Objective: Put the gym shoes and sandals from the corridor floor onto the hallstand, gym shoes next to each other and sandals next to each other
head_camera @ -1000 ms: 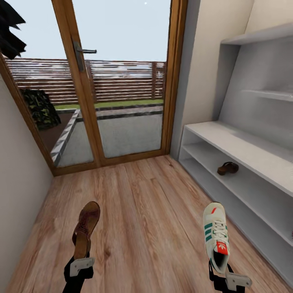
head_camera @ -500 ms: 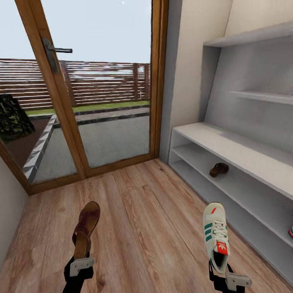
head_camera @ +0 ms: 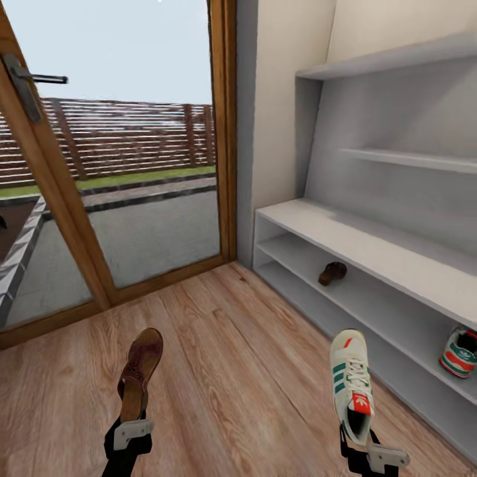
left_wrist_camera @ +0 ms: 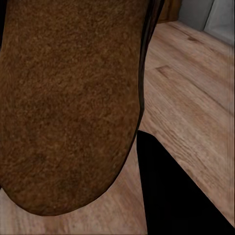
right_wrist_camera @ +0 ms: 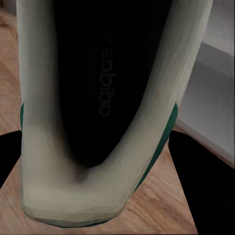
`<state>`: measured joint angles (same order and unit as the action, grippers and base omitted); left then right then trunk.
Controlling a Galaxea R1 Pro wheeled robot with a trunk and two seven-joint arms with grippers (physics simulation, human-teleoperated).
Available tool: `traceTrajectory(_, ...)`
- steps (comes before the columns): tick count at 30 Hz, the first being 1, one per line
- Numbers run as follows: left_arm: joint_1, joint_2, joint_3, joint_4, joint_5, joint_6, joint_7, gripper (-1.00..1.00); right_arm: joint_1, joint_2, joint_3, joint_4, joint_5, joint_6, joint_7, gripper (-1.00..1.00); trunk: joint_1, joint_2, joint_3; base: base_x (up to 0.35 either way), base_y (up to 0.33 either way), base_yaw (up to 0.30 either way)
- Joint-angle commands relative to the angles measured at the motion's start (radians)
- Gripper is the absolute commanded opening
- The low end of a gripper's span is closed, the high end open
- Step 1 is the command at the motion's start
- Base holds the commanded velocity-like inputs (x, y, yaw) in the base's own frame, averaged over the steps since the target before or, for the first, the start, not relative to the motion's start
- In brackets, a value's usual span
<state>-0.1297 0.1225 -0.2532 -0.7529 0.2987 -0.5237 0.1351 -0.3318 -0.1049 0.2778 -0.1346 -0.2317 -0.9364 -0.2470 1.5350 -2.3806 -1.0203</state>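
My left gripper [head_camera: 132, 425] is shut on the heel of a brown sandal [head_camera: 140, 372], held toe-forward above the corridor floor [head_camera: 238, 344]. That sandal's tan footbed [left_wrist_camera: 68, 98] looms close in the left wrist view beside a dark finger [left_wrist_camera: 171, 191]. Low at the right, my right gripper [head_camera: 362, 445] is shut on a white gym shoe [head_camera: 351, 384] with green stripes. Its dark inside [right_wrist_camera: 103, 88] sits between two dark fingers [right_wrist_camera: 205, 181]. The hallstand [head_camera: 371, 242] stands along the right wall. On its shelf under the bench top rest a second sandal [head_camera: 332, 272] and a second gym shoe [head_camera: 460, 351], well apart.
A wood-framed glass door [head_camera: 132, 172] with a handle [head_camera: 33, 79] closes the corridor ahead, with a fence and lawn beyond it. A cream wall [head_camera: 285, 119] meets the hallstand's left end. Two floating shelves [head_camera: 397, 159] hang on its back panel.
The camera has turned right, so the door slid left and more of the hallstand shows. The gym shoe on the shelf came into view. Both grippers keep their shoes.
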Motion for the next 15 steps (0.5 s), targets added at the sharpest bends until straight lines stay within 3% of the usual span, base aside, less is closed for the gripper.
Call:
traceTrajectory(1, -0.001, 0.002, -0.008, 0.0, 0.0, -0.002, 0.011, -1.0, -0.001, 0.0, 0.009, 0.0, -0.009, -0.002, -0.003, -1.0, 0.0, 0.0, -0.001, 0.002, 0.001, -0.281)
traceTrajectory(15, 0.004, 0.002, -0.008, -0.002, -0.001, -0.003, 0.011, -1.0, -0.001, 0.0, 0.009, 0.001, -0.009, -0.001, -0.003, -1.0, 0.0, 0.0, -0.001, 0.0, 0.0, -0.282)
